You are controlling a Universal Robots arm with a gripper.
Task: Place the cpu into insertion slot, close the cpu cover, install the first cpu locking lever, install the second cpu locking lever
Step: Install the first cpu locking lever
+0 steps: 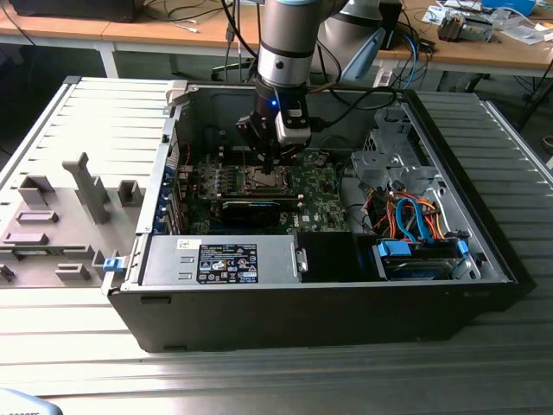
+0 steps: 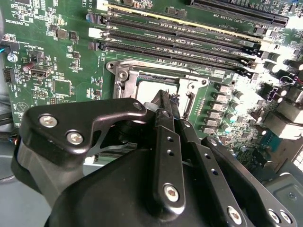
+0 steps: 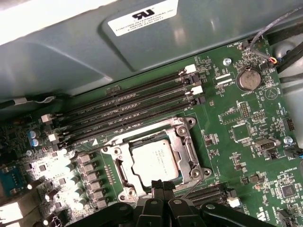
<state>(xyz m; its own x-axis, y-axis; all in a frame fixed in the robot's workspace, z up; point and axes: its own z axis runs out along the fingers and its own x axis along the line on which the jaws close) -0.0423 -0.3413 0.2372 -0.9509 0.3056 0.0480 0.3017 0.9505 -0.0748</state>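
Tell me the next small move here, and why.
Probably ease the lever down toward its latch: the cpu lies under the closed cover, and the shut gripper sits at the cover's edge beside that thin lever, which seems unlatched.

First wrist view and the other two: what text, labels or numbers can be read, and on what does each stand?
White label on the grey metal panel, first wrist view: print too blurred to quote.
White lettering on the motherboard, in both wrist views: too small to read.
Black sticker on the silver box, exterior view: too small to read.
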